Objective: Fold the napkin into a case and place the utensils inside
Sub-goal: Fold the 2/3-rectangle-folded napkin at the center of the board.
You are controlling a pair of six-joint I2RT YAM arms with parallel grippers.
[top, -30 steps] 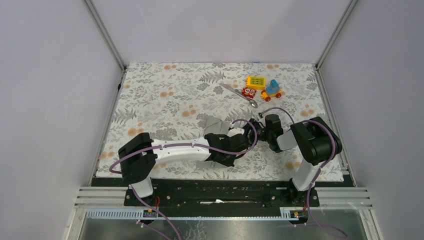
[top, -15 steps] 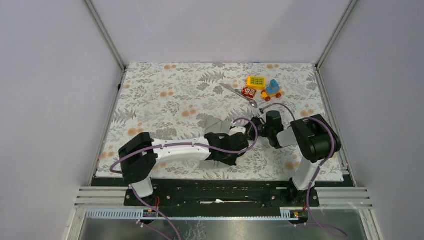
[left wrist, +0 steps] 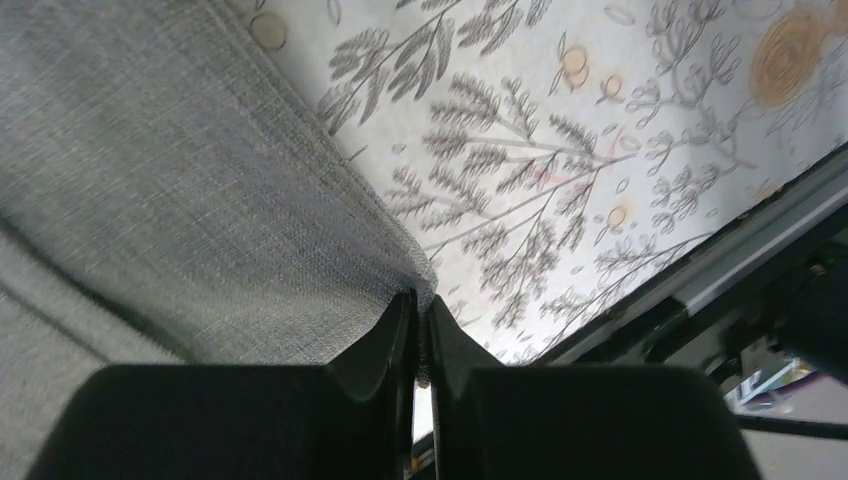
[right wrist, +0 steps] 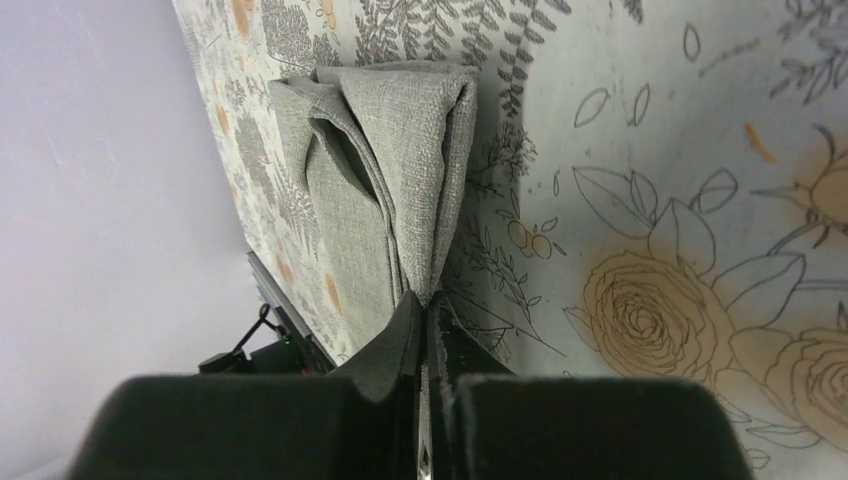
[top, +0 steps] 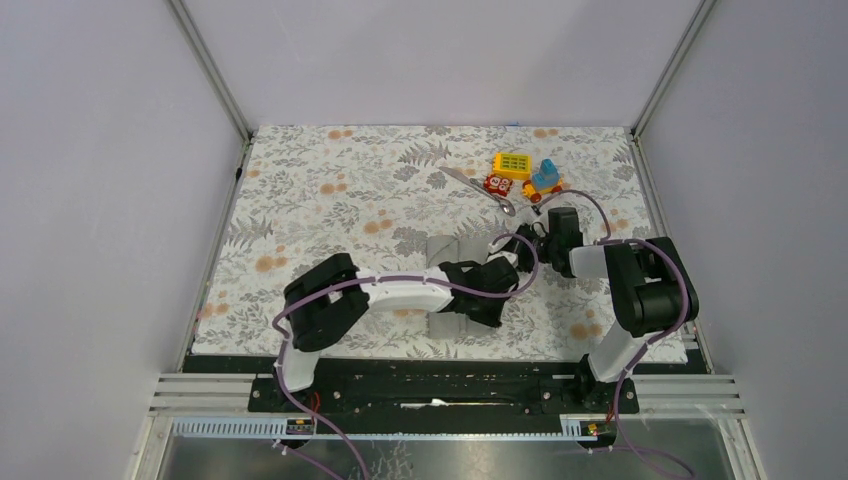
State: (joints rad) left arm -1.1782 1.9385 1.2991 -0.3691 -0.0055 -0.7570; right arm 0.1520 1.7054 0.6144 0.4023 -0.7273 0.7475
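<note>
The grey napkin (top: 443,249) lies folded on the floral cloth near the front middle, mostly hidden under the arms. In the right wrist view the napkin (right wrist: 400,170) hangs in long folds from one corner, and my right gripper (right wrist: 429,303) is shut on that corner. In the left wrist view a corner of the napkin (left wrist: 180,200) sits between the nearly touching jaws of my left gripper (left wrist: 421,305). From above, the left gripper (top: 515,270) and the right gripper (top: 532,250) are close together. A silver spoon (top: 480,190) lies farther back, apart from both.
Colourful toy blocks stand beside the spoon: a yellow one (top: 512,163), a blue and yellow one (top: 545,178) and a small red one (top: 494,183). The floral tablecloth (top: 330,200) covers the table. A black rail (top: 440,385) runs along the near edge.
The right gripper has shut on the napkin's corner and moved slightly to the right. The left arm has followed to the right, its jaws easing slightly on the cloth.
</note>
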